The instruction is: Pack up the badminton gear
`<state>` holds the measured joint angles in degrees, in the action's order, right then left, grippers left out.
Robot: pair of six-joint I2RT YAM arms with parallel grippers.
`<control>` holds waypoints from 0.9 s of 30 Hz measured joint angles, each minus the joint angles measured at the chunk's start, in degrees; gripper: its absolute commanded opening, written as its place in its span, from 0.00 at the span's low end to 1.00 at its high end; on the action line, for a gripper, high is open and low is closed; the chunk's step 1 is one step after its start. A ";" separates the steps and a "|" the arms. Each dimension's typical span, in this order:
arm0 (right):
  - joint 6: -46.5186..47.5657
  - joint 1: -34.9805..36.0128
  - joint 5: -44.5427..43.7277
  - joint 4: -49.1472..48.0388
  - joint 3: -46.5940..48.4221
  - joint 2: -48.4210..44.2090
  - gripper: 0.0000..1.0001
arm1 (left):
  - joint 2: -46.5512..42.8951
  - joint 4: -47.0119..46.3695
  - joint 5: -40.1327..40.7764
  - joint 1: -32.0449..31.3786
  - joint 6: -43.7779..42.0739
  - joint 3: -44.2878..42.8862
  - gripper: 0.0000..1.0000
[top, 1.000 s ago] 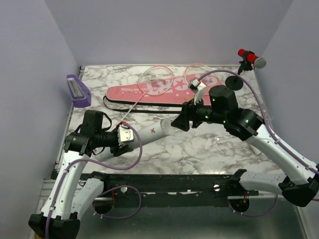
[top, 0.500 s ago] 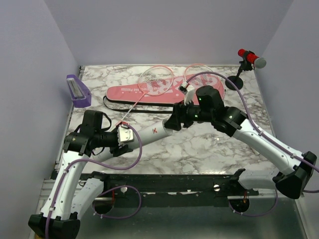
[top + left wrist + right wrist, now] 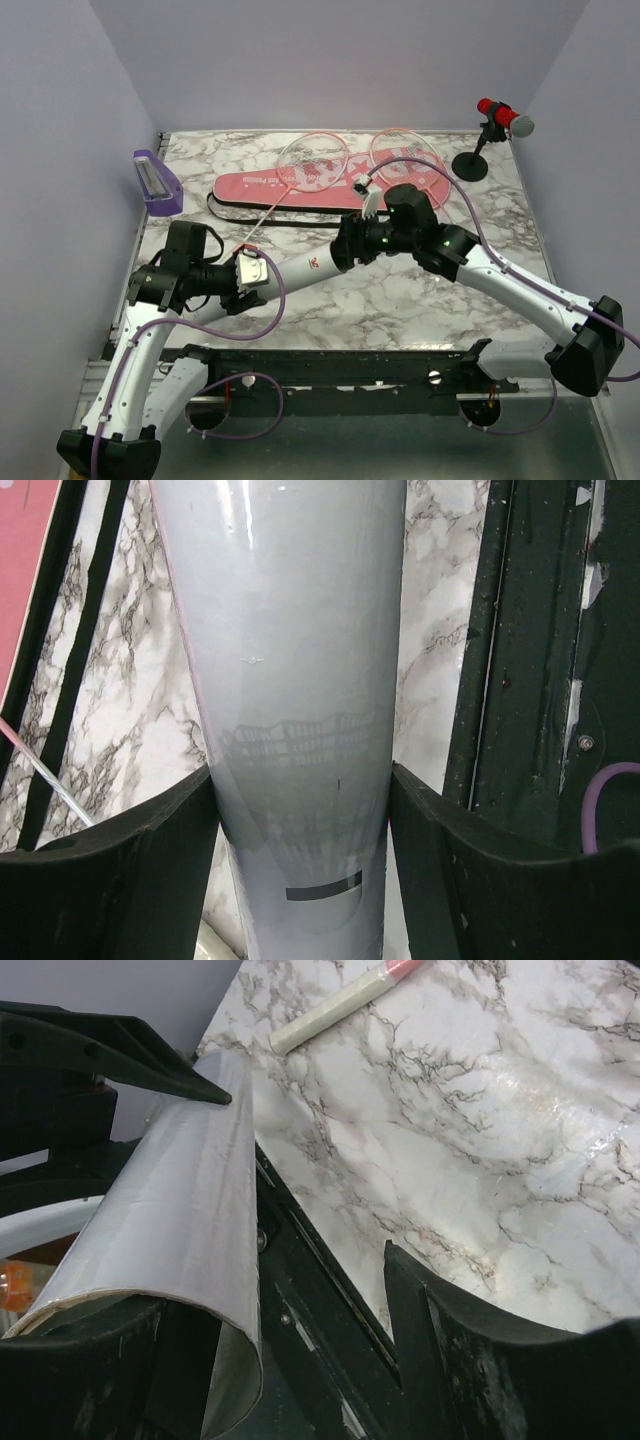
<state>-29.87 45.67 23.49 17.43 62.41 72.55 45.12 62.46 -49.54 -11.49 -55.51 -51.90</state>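
Our left gripper (image 3: 252,272) is clenching the white tube (image 3: 300,265) by its near-left end, slantwise across the table (image 3: 420,300), while our right gripper (image 3: 343,246), jaws spread, is closing leftward on its open end, likely for filling.

Marble table (image 3: 420,300) under bag (image 3: 260,187), box (image 3: 157,183), microphone (image 3: 503,116)

- Table (image 3: 420,290): white marble, grey veins running everywhere.
- Racket bag (image 3: 240,190): pink with pale lettering and a black strap.
- Rackets (image 3: 313,160): thin pink frames.
- Tube (image 3: 300,268): plain white (with a tiny red mark near its right end).
- Microphone (image 3: 503,116): red and grey, on a black stand.
- Box (image 3: 157,183): purple.
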 measured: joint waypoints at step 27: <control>5.29 -28.98 -29.22 7.50 5.40 9.49 0.79 | -0.74 -0.42 -0.20 -0.17 -0.74 0.00 0.70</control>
<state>-24.58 16.69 -5.74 24.93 67.81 82.04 44.38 62.04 -49.74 -11.66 -56.25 -51.90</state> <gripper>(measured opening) 0.799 0.709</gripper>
